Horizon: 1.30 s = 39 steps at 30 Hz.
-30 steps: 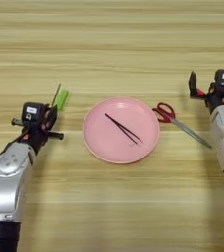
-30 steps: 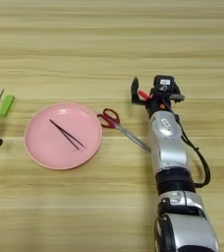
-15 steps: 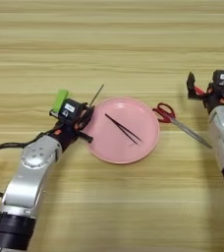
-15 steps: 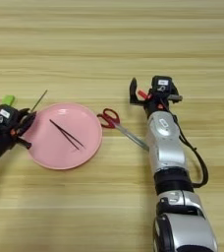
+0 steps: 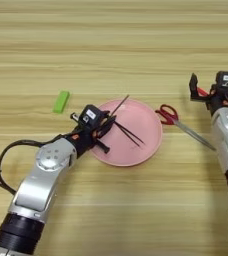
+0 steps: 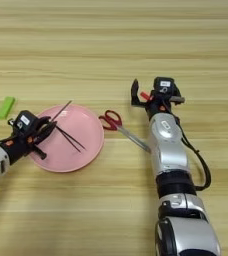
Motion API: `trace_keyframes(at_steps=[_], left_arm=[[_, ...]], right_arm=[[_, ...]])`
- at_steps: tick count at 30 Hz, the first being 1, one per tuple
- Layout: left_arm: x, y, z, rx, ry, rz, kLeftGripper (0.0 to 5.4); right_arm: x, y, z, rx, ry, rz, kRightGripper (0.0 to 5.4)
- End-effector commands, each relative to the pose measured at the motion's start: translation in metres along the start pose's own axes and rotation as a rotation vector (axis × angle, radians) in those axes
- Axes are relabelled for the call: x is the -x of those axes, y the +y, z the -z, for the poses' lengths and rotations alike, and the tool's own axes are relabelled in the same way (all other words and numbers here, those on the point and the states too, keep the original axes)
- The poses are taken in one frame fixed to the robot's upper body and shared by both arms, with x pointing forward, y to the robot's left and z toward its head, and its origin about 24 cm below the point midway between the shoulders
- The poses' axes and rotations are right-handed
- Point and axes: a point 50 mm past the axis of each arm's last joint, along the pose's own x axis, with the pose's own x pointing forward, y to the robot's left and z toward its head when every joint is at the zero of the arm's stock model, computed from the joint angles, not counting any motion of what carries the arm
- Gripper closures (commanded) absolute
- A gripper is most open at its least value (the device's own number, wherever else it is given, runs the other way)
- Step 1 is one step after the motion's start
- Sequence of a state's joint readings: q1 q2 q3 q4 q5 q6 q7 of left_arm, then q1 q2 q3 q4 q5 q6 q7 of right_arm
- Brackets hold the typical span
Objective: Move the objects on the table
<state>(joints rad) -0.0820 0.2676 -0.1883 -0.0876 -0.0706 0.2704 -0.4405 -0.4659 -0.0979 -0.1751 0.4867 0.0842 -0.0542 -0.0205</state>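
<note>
My left gripper [image 5: 106,129] hangs over the left rim of the pink plate [image 5: 146,150]. It is shut on a thin dark tool [image 5: 120,105] that slants up and to the right above the plate. Black tweezers [image 5: 130,135] lie inside the plate, just right of the gripper. Red-handled scissors [image 5: 169,115] lie on the table [image 5: 111,50] to the right of the plate, blades pointing right. My right gripper [image 5: 200,91] is parked at the right edge, beyond the scissors, open and apart from them.
A small green piece [image 5: 61,101] lies on the wood left of the plate, behind my left arm. A black cable loops beside my left forearm [image 5: 1,165].
My left arm has swung right from the table's left side to the plate's rim, carrying the thin dark tool. The green piece stayed where it was. The right arm has not moved.
</note>
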Motion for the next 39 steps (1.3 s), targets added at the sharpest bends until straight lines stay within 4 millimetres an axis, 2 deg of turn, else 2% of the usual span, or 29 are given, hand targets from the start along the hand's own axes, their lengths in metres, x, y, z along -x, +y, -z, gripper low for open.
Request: trace_keyframes(at_steps=[1,33,34,39], left_arm=[[0.0024,-0.0032,0.0033,-0.014,0.033,0.019,4.55],[0.0033,-0.0013,0.0039,-0.009,0.038,-0.003,4.55],[0.0033,-0.0012,0.004,-0.01,0.039,-0.004,4.26],[0.0033,-0.0008,0.0045,-0.012,0.044,-0.009,3.81]], right_arm=[[-0.0026,0.0034,-0.0048,-0.014,-0.015,0.002,0.0],[-0.0021,0.0025,-0.0041,-0.013,-0.013,0.005,0.0],[-0.0021,0.0024,-0.0042,-0.013,-0.013,0.005,0.0],[-0.0021,0.0022,-0.0043,-0.013,-0.014,0.006,0.0]])
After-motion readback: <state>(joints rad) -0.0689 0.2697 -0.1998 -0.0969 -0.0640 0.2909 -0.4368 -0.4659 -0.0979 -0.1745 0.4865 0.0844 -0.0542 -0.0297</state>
